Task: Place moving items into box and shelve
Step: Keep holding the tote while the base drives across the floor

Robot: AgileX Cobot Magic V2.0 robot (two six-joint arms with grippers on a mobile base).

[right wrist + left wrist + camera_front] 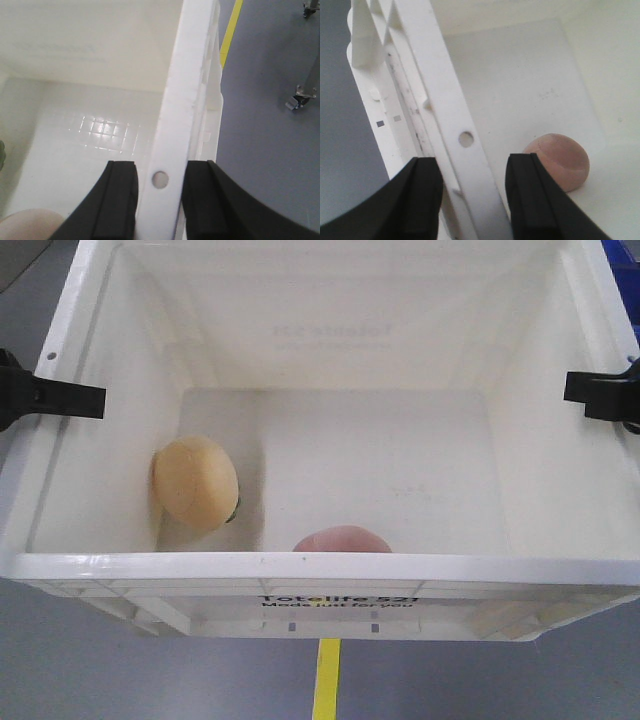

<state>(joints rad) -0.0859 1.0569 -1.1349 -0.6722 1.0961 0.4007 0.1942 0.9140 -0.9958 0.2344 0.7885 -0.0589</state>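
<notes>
The box (320, 566) is a big white crate that fills the front view, with black print on its near wall. Inside it, the pale yellow lump (195, 482) lies at the left wall and the pinkish-brown lump (342, 539) at the near wall. My left gripper (70, 398) is shut on the left rim (445, 100), one finger outside and one inside; the pale yellow lump lies just beyond it. My right gripper (590, 392) is shut on the right rim (177, 100) in the same way. The edge of a pale lump (27, 225) shows at the lower left of the right wrist view.
Grey floor lies under and around the crate, with a yellow line (326, 680) running below its near wall and along its right side (231, 30). Metal caster wheels (300, 97) stand on the floor to the right. Something blue (625, 270) shows at the far right.
</notes>
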